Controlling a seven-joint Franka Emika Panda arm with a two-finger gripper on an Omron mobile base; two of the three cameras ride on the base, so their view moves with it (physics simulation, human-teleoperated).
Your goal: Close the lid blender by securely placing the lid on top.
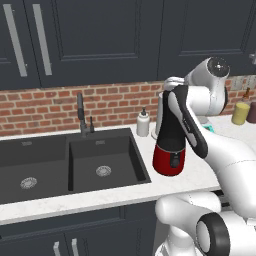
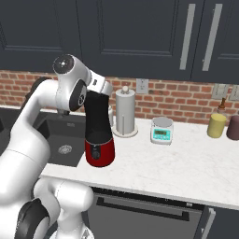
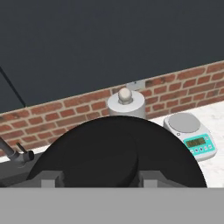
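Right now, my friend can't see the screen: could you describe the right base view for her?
A white arm reaches over a red-based blender on a white counter beside a dark sink. Behind it are a paper towel roll and a small scale, against a brick wall under dark cabinets.

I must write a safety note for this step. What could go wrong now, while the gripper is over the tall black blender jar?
1. The flat round black lid hides the jar rim in the hand view, so I cannot tell whether it sits centred; released off-centre, it may tilt or slide off.
2. The blender with the glossy red base stands near the counter's front edge by the dark sink; a sideways push may tip it.
3. The grey paper towel holder stands close behind.
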